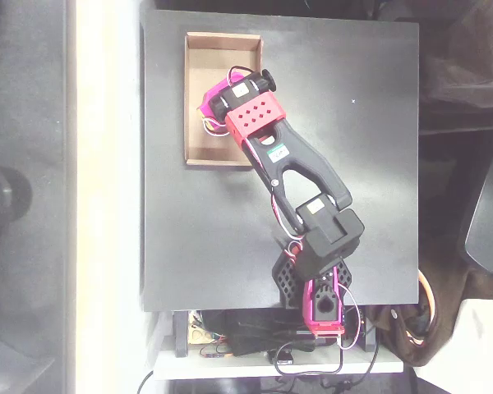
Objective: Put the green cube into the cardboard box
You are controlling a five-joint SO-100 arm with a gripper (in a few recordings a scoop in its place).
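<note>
cardboard box (199, 98): table (370, 164) upper left | end effector (216, 105): over box | arm base (320, 300): lower edge

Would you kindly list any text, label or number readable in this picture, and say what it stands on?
Small white sticker with a green mark on the arm, above the box: too small and blurred to read.
Nothing else legible on the table or the claw.

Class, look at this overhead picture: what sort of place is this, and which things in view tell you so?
Probably a hobby or lab robotics workbench. A small pink-and-black robot arm is mounted on a black table, loose cables trail off its near edge, and a cardboard box lies under the arm as a test prop.
</note>
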